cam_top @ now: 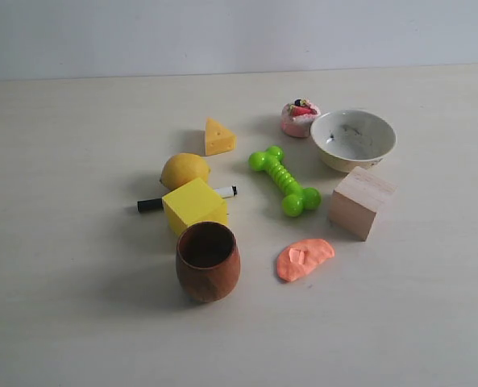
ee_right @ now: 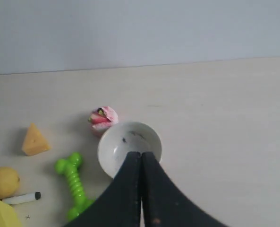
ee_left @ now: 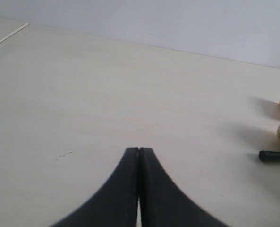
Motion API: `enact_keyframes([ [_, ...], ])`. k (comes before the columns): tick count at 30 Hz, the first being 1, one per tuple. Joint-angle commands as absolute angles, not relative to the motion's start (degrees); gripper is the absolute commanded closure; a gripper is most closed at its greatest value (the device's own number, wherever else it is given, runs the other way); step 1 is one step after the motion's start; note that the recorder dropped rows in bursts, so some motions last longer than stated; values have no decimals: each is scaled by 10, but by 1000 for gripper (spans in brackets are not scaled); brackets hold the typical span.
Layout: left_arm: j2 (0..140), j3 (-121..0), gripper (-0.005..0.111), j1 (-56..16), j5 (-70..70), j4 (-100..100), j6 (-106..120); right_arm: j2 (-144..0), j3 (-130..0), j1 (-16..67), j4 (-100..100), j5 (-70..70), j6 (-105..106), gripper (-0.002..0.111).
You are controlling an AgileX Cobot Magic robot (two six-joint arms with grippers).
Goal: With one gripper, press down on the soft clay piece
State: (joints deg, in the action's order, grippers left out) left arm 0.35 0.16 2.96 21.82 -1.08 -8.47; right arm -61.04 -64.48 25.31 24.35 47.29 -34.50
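The soft clay piece (cam_top: 304, 258) is seen low and right of centre in the exterior view, near the wooden block (cam_top: 361, 201); it is shown in neither wrist view. The left gripper (ee_left: 139, 150) and the right gripper (ee_right: 140, 153) are each closed, fingers together and empty. With the clay unseen from the wrists, a descent could be misjudged and the block knocked. A pale matte table (cam_top: 77, 322) is backed by a plain light wall (cam_top: 222, 32).

a salmon-orange flat clay lump (cam_top: 304, 259), a bright green ribbed plastic bone (cam_top: 284, 181), a yellow cube (cam_top: 193, 205), a dark brown wooden cup (cam_top: 208, 279), a pale tan wooden block (cam_top: 361, 201), a white bowl (cam_top: 347, 164) speckled dark inside.
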Motion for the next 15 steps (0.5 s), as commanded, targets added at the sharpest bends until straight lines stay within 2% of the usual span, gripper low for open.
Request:
enact_keyframes([
  [1,0,0,107,26,209,-11,-87,-589,-626,170,112,403,-188,108],
  [10,0,0,107,26,209,-11,-87,-429,-461,-3,60,319,-117,108],
  [13,0,0,107,26,209,-11,-86,-314,-389,-90,61,308,-92,108],
  [15,0,0,107,26,209,-11,-86,-253,-340,-114,61,269,-90,108],
])
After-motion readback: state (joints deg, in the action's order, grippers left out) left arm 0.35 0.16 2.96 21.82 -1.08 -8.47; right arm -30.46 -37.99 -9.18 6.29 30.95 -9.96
